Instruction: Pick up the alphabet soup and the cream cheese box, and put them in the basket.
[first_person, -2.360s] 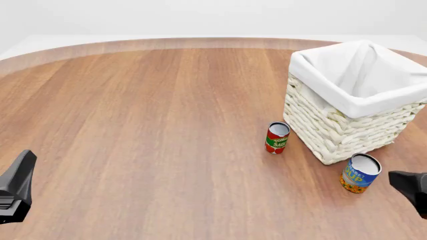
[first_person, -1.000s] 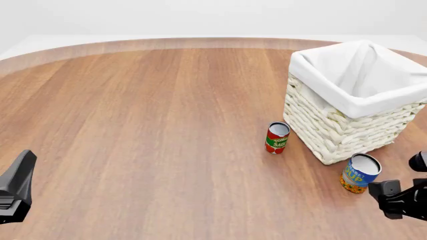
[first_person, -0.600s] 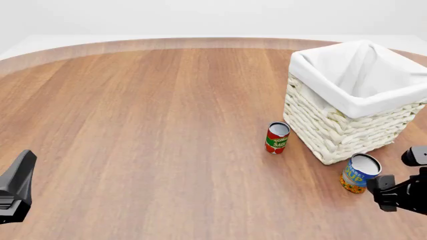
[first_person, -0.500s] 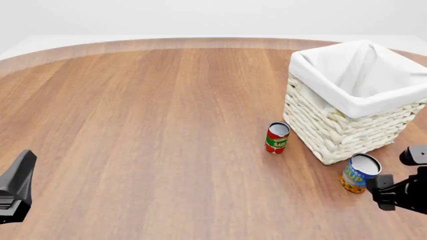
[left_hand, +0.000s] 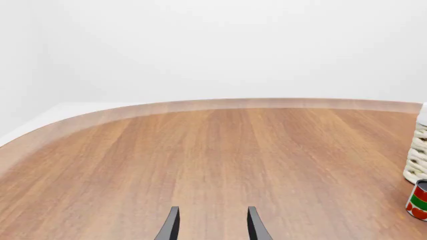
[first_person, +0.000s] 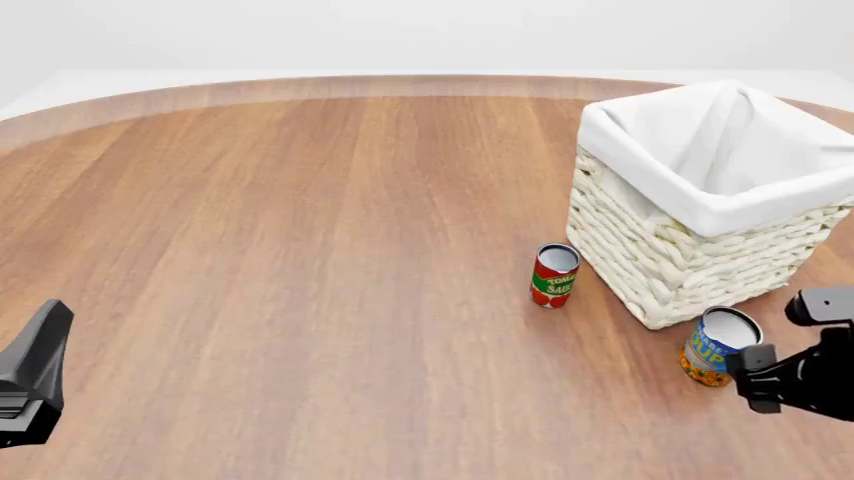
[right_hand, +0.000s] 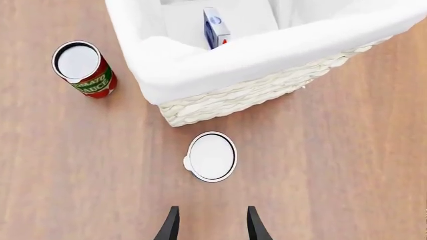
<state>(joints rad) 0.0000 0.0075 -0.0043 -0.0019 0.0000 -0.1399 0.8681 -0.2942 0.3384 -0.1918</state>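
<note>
The alphabet soup (first_person: 718, 346) stands upright on the table just in front of the basket (first_person: 667, 255). In the right wrist view I look down on the soup's silver-white top (right_hand: 212, 156). My right gripper (right_hand: 211, 225) is open and empty, a little short of the can and above it. In the front view the right gripper (first_person: 771, 372) sits just right of the can. The cream cheese box (right_hand: 215, 26), blue and white, lies on edge inside the basket (right_hand: 220, 95). It is hidden in the front view. My left gripper (left_hand: 212, 227) is open and empty at the near left (first_person: 34, 378).
A smaller red-and-green tomato sauce can (first_person: 554, 275) stands left of the basket; it also shows in the right wrist view (right_hand: 85, 69) and at the edge of the left wrist view (left_hand: 419, 200). The wooden table (first_person: 307, 250) has a curved far edge.
My right gripper has come in from the right edge and moved left and up, close to the alphabet soup. The left gripper, cans and basket have not moved.
</note>
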